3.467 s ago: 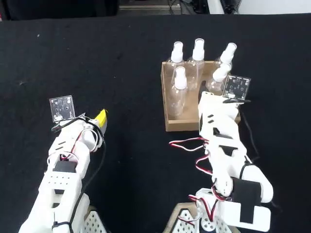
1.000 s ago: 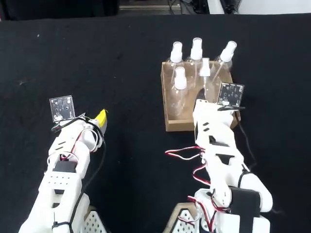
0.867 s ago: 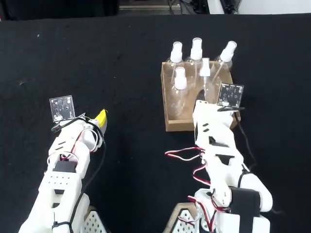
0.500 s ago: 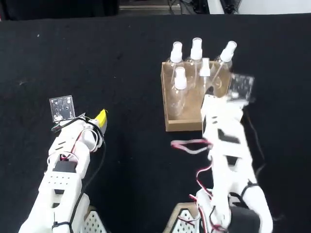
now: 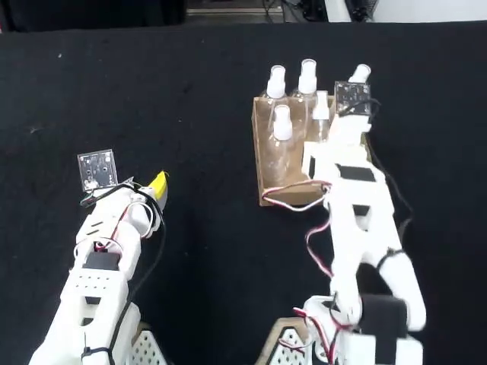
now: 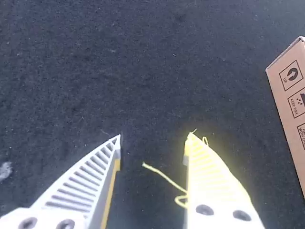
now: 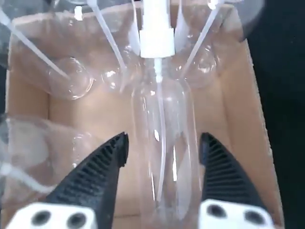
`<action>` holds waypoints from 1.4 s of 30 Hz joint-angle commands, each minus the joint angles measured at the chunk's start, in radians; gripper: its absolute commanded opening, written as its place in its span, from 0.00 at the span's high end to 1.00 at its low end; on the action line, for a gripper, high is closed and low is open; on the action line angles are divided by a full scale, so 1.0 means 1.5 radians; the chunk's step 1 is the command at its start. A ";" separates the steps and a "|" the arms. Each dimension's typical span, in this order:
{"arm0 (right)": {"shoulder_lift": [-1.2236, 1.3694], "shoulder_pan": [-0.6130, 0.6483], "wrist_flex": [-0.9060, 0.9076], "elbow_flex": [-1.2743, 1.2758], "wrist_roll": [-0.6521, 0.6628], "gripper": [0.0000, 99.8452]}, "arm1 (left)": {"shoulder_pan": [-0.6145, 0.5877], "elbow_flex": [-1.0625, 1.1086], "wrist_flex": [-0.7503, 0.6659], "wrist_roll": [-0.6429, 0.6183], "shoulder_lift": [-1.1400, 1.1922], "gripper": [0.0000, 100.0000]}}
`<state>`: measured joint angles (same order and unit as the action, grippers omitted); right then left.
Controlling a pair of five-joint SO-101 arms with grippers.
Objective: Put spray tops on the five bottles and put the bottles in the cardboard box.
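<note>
**Right gripper spread astride a bottle in the box**

I am hovering my right gripper (image 7: 164,138) over the box (image 5: 259,152), its jaws parted and nothing clamped. The two black fingers (image 7: 102,167) are standing on either side of a clear bottle (image 7: 162,119) that is standing upright inside the box. Each fingertip is sitting just beside the bottle's side. I cannot tell whether either one is touching it, but the jaws are wider than the bottle, so I judge the grip to be released.

The bottle is wearing its white spray top (image 7: 156,33), with the dip tube running down inside it. It is standing rather than leaning, like the other bottles (image 5: 308,84) in the box.

From above, five white tops are showing at the box, so I am reading the capping as finished and every bottle as sitting inside the walls. The likely risk now is snagging a neighbouring tube or neck while lifting clear of the box.

My left gripper (image 6: 152,138) is also hanging open and empty, low over the black table (image 5: 152,91), well to the side of the box, where it is not obstructing the right arm.
</note>
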<state>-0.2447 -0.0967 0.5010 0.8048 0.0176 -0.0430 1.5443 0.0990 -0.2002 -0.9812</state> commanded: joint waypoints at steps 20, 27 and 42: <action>0.133 0.012 -0.003 -0.127 0.011 0.75 | -0.009 -0.008 -0.013 -0.008 -0.009 0.79; 0.142 0.013 -0.003 -0.132 0.011 0.75 | -0.009 -0.008 -0.013 -0.008 -0.009 0.79; 0.144 0.014 -0.003 -0.131 0.011 0.80 | -0.009 -0.008 -0.013 -0.008 -0.009 0.79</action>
<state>-0.0253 -0.0982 0.5010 0.6697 0.0269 -0.0430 1.5443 0.0990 -0.2002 -0.9812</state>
